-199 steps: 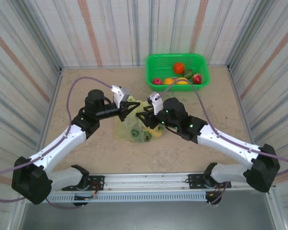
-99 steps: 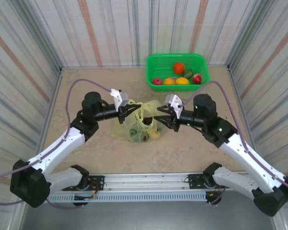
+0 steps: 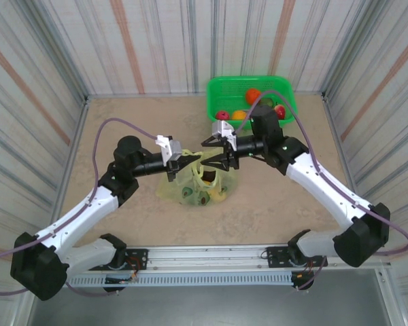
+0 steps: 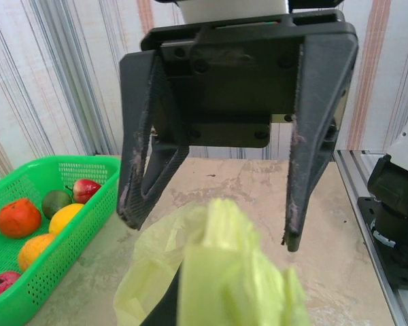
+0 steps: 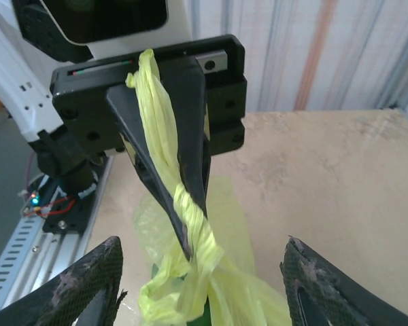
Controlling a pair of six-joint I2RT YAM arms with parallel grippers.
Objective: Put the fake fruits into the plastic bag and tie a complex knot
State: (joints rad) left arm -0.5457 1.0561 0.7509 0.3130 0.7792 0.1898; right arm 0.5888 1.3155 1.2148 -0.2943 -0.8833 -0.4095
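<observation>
Left end effector (image 5: 188, 231) is clamped right down, fingers pinched together on a twisted handle strip (image 5: 164, 153) of the bag (image 3: 197, 187). The strip runs up across the front of it like a little yellow-green rope. From the top camera it (image 3: 185, 161) sits over the left side of the bag's mouth. Right end effector (image 4: 211, 227) is spread wide and has hold of nothing. From the left wrist camera its two fingers (image 4: 139, 176) hang down either side of the bunched-up top of the bag (image 4: 221, 272), and I can't tell if they're touching the plastic. From its own camera the fingertips (image 5: 88, 285) are far apart at the bottom corners, with the strip between them. In the top view it (image 3: 211, 155) comes in from the right, nose to nose with the left one. The bag sits roughly mid-bench (image 3: 122, 122), a bit slumped, with some fruit (image 3: 202, 197) showing through, green and yellow. Behind it, at the far edge right of centre, there's a green basket (image 3: 221, 85) with more fruit in it: an orange (image 4: 17, 217), a red apple (image 4: 86, 190), a green one (image 4: 56, 202) and a yellow one (image 4: 66, 217).
</observation>
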